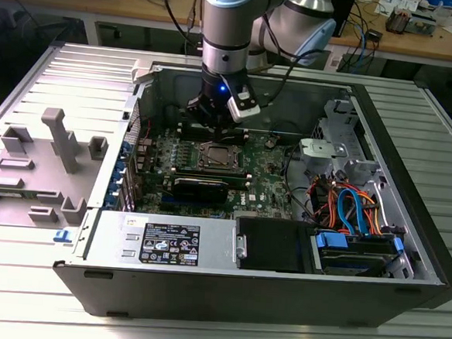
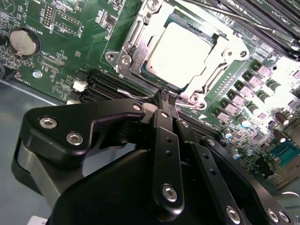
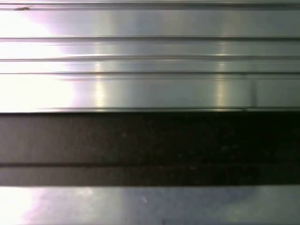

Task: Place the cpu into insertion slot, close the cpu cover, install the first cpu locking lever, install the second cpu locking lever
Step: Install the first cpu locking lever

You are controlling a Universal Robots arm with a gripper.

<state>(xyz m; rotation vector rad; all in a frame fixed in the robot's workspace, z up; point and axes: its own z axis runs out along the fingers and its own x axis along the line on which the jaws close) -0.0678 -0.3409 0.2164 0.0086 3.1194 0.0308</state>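
Observation:
The cpu [image 2: 183,51], a silvery square chip, lies flat in the insertion slot [image 1: 218,155] on the green board. The cpu cover [image 2: 135,52], a thin metal frame, lies closed around it. My gripper [image 2: 166,96] is shut, its black fingers [image 2: 164,136] pressed together just off the socket's near edge. A thin silvery locking lever [image 2: 133,93] runs along that edge and ends at the fingertips; whether they pinch it or only touch it is unclear. In the exterior view my gripper [image 1: 214,120] hangs inside the open case, just behind the socket.
Black memory slots [image 2: 105,86] and a coin battery [image 2: 21,42] flank the socket. A black heatsink block [image 1: 201,187], coloured cables [image 1: 347,209] and the power supply [image 1: 166,243] crowd the case. A grey plastic shroud [image 1: 53,150] lies on the ribbed table [image 3: 150,56].

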